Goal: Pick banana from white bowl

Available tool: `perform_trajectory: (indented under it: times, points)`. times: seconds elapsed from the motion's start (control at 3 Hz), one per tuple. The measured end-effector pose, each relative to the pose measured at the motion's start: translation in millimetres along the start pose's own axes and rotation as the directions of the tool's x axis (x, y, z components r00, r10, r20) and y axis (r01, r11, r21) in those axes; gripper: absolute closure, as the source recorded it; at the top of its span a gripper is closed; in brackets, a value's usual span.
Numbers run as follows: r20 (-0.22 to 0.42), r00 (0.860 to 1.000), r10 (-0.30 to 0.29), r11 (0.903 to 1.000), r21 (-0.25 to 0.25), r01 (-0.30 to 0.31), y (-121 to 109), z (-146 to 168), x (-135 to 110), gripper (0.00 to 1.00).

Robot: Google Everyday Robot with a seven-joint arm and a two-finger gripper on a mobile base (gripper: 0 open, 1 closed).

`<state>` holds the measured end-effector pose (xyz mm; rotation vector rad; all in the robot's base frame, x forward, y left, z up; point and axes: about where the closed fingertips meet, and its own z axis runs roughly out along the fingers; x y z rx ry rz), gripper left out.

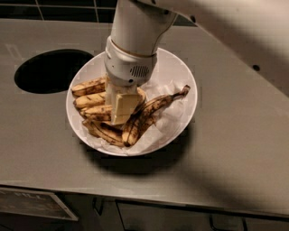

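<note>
The white bowl (178, 67) sits on the grey counter, lined with crumpled white paper (169, 119). It holds several spotted yellow-brown bananas: a bunch on the left (90, 100) and a long curved banana (151, 112) reaching toward the right rim. My gripper (122, 108) hangs from the white wrist (131, 67) and reaches down at a slight tilt into the middle of the bowl, its cream tip resting among the bananas between the bunch and the curved one. The wrist hides the bananas right under it.
A dark round hole (49, 70) is cut in the counter just left of the bowl. The grey counter (239, 149) runs to a front edge below, with cabinet fronts (158, 216) under it. Dark tiles (58, 9) line the back.
</note>
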<state>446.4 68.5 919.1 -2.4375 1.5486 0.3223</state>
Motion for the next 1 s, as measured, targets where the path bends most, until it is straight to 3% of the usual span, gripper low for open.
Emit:
perform_trajectory:
  times: [0.67,1.0]
  points:
    - [-0.072,0.997,-0.037,0.993,0.109,0.045,17.6,-47.3,-29.3,1.0]
    - [-0.071,0.997,-0.039,0.9921,0.117,0.047,17.8,-49.4,-30.9,1.0]
